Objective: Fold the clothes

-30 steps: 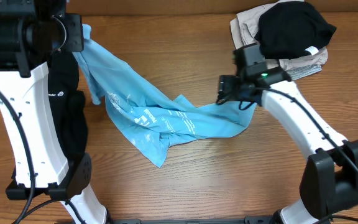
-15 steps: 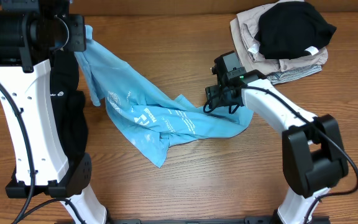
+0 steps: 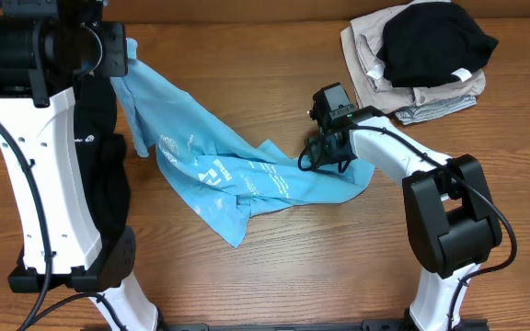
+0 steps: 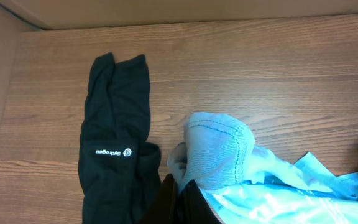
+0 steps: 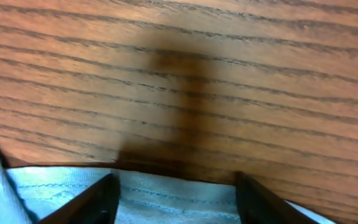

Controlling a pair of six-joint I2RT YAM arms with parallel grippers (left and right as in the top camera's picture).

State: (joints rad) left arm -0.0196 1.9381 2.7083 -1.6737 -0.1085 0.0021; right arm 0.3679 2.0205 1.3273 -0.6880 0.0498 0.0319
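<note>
The clothes here are chiefly a light blue T-shirt (image 3: 247, 175) with white lettering, stretched from the upper left down to the table's middle. In the left wrist view my left gripper (image 4: 180, 199) is shut on a bunched corner of the T-shirt (image 4: 222, 152), lifted above the table. My right gripper (image 3: 323, 156) is down at the shirt's right edge. In the right wrist view its fingers (image 5: 95, 202) stand apart, astride the stitched hem (image 5: 173, 199), so my right gripper (image 5: 176, 202) is open. A long black garment (image 4: 114, 149) with a small white logo lies flat at the left.
A pile of folded clothes (image 3: 421, 87), beige and grey with a black piece (image 3: 435, 41) on top, sits at the back right. The left arm's white body (image 3: 44, 175) covers part of the black garment (image 3: 109, 175). Bare wood table (image 3: 339, 267) lies toward the front.
My right gripper has moved left and down onto the T-shirt's right edge, its jaws narrowing around the hem. The left gripper still holds its corner up.
</note>
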